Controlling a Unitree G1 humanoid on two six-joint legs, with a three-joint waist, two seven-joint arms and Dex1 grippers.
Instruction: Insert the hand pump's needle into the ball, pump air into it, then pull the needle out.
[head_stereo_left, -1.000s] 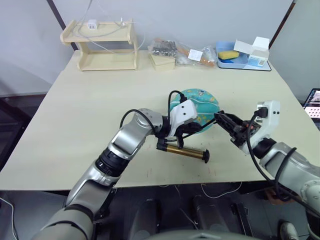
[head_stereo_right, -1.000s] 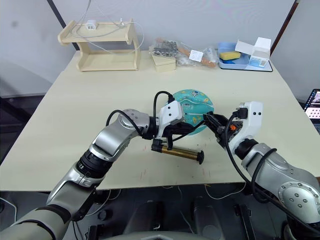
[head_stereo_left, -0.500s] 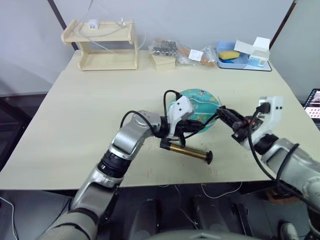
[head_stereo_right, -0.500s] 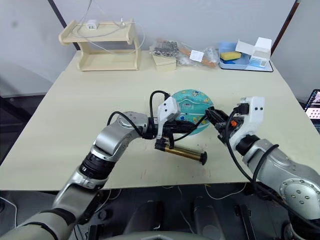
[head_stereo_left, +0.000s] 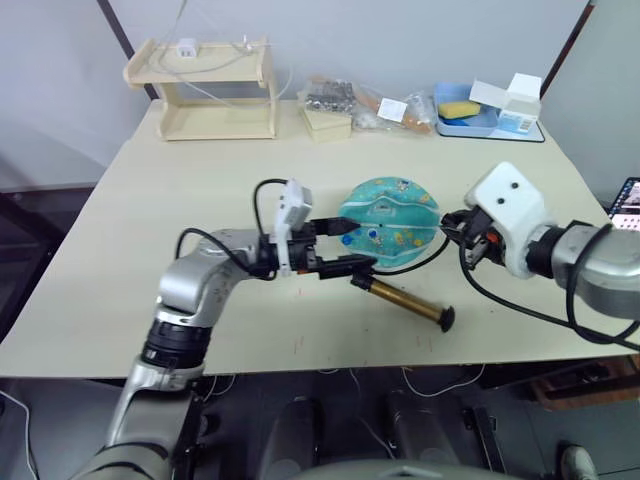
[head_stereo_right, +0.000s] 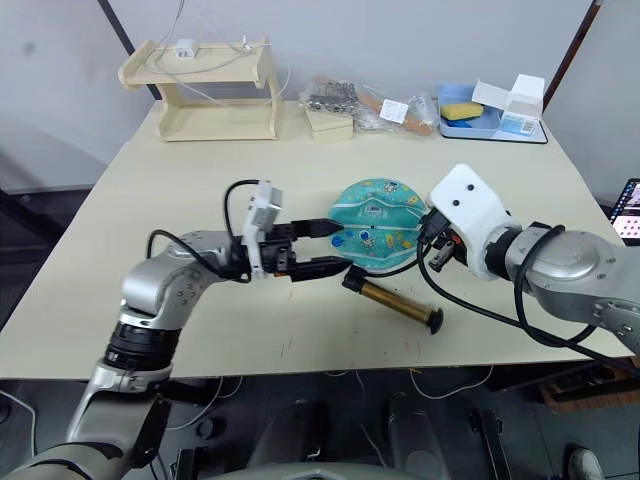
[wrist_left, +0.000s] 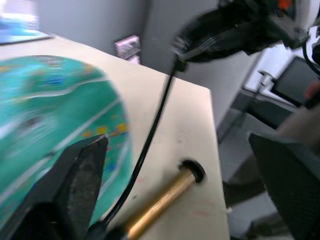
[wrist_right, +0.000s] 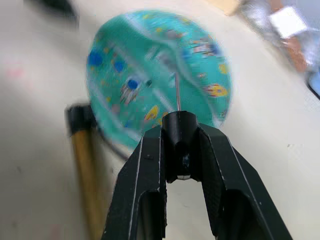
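The ball (head_stereo_right: 375, 227), flattened, lies mid-counter (head_stereo_right: 200, 190), a bit toward the near edge. Hand pump (head_stereo_right: 392, 301) lies on the counter just beside the ball's near side, handle end toward the near right corner; its black hose (head_stereo_left: 425, 262) runs up round the ball's right rim to the right pincer (wrist_right: 178, 147). That pincer is clamped on the needle's black fitting, w/ the needle (wrist_right: 177, 95) sticking out bare and aimed at the ball, tip apart from it, not yet in. Left pincer (head_stereo_right: 325, 248) stands spread wide, gripping nothing, fingertips at the ball's left edge, one over the rim and one by the pump's cap. Risks, as I judge: ball is limp and not held, so a push from the needle could just shove it or slide off the skin instead of finding the valve (poss. the dark dot in the right wrist view, can't confirm). Needle is thin, so off-axis pressure could bend it. Hose is fairly taut, so pulling could drag the pump.
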